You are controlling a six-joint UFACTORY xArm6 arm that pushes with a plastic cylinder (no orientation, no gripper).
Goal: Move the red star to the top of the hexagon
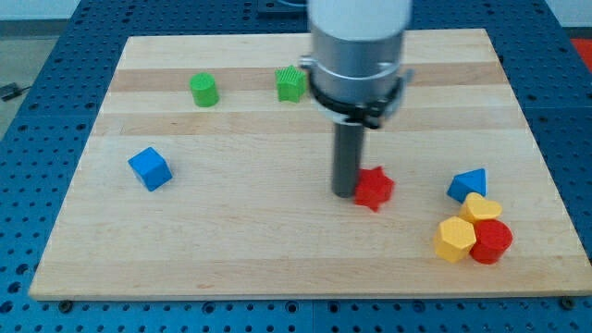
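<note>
The red star [375,189] lies on the wooden board right of centre. My tip [345,192] touches or nearly touches the star's left side. A yellow hexagon [455,239] lies at the view's lower right, well to the right of and below the star. A second yellow block [482,208], shape unclear, sits just above and right of the hexagon, and a red cylinder-like block [491,241] sits right next to the hexagon on its right.
A blue triangular block [468,185] lies above the yellow pair. A blue cube [150,168] lies at the left. A green cylinder [203,90] and a green ridged block [291,84] lie near the top. The board's [277,240] edge runs close below the hexagon.
</note>
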